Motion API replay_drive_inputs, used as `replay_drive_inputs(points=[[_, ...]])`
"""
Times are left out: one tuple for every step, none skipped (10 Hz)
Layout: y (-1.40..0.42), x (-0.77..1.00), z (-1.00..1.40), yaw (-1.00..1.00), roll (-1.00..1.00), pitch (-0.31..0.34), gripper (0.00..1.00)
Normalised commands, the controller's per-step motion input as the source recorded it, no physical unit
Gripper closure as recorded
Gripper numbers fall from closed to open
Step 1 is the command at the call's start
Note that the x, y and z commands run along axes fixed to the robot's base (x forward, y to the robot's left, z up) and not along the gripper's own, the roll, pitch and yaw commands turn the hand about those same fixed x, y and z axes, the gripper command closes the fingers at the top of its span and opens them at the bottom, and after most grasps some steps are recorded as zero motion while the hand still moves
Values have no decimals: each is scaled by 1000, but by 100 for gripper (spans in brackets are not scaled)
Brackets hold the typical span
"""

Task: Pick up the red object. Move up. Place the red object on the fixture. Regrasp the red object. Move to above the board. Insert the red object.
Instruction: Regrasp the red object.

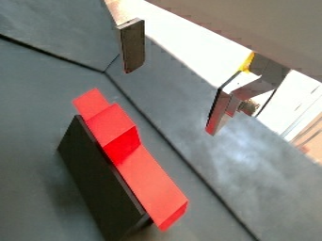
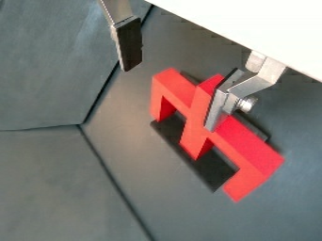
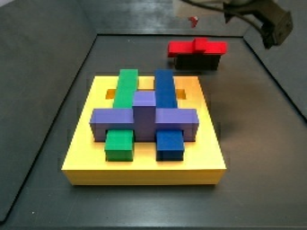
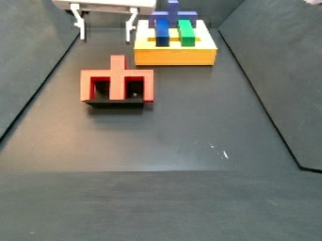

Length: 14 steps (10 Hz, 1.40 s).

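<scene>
The board [image 3: 146,160], the big yellow slab, lay nearest the camera in a side view and carried the green bar [image 3: 122,117], the blue bar [image 3: 167,115] and the purple block [image 3: 144,120] across them. From the board's centre, the fixture [image 3: 193,62] stood at about one o'clock, apart from the slab, with bare floor [image 4: 189,132] between the two.

The red object [image 4: 117,77] rested on top of the fixture, its bar lying flat and one prong pointing straight up. Both wrist views showed it sitting on the dark box with nothing gripping it.

The gripper [image 4: 108,23] hung above and behind the fixture, at roughly two o'clock from it in that side view. Its jaws stood wide apart and held nothing; the silver fingers [image 2: 127,41] showed clear of the red piece in both wrist views, one finger overlapping it only by line of sight.

By these signs the placing on the fixture looked done, and the regrasp was the step in hand. The next move would call for bringing the open jaws down around the red object at a fresh hold, probably across its bar, squarely enough that the prongs could later meet a slot in the board.

Nothing lay in the path down to the piece. The fixture's own walls looked like the only thing the fingers might strike.
</scene>
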Motion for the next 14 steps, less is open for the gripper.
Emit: replay_drive_inputs(points=[[0,46,-31,0,0,0,0],[-20,74,-309,-29,123,329,0],[0,60,-306,-120,80,663,0],[0,34,-234,-20,0,651,0],[0,0,-129,0,0,534,0],[0,0,-217,9,0,469,0],[-29,6,-297,26,-20,377,0],[-89,0,-540,80,-63,94,0],[-31,-43,-471,40,-169,0,0],[0,0,-197,3,-323,0,0],[0,0,-71,0,-386,0,0],[0,0,-69,0,-257,-20,0],[0,-26,-171,0,-63,-14,0],[0,0,-26,-11,-11,0,0]])
